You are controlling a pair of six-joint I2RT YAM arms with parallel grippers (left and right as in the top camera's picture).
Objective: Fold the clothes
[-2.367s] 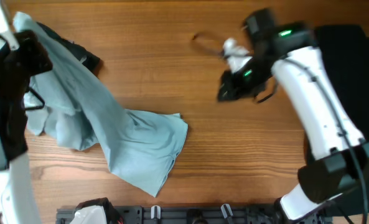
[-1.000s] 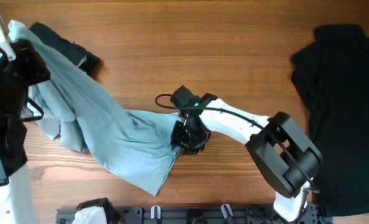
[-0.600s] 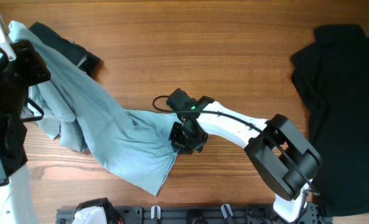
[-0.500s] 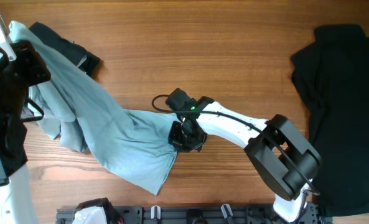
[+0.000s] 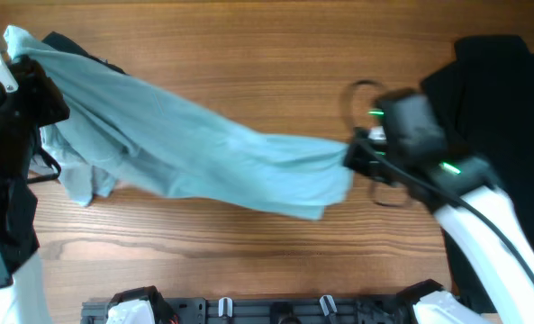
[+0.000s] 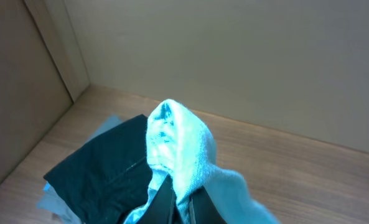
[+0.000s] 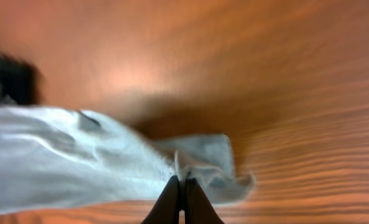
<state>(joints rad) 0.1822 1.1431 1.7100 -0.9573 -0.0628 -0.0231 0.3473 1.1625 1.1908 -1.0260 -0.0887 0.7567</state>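
Status: early stage, no fold made yet.

- The light blue garment (image 5: 203, 157) hangs as a long band stretched across the table (image 5: 248, 54), from far left to right of centre. Its middle sags and is rumpled, and at the left it bunches into a heap. No crease, no flat panel and no doubled layer shows.
- The left gripper (image 6: 181, 193) has its fingers pinched together on a bunched end of the blue cloth, held raised above the table.
- The right gripper (image 7: 181, 186) is closed tight on the opposite edge, where a small flap of cloth curls beside the tips.
- A black garment (image 5: 501, 108) lies spread at the right edge, well apart from the blue one, with no gripper on it.
- A second dark garment (image 6: 97, 171) lies under the blue heap at the left.

Judgement: the piece is being pulled out. Left to do are laying it flat, all the folds, and then the other pieces.

Not readable:
- What kind of garment the blue piece is, or which edges are gripped.
- The right wrist view is motion-blurred.
- The black garment runs off frame.
- The dark garment is mostly covered.
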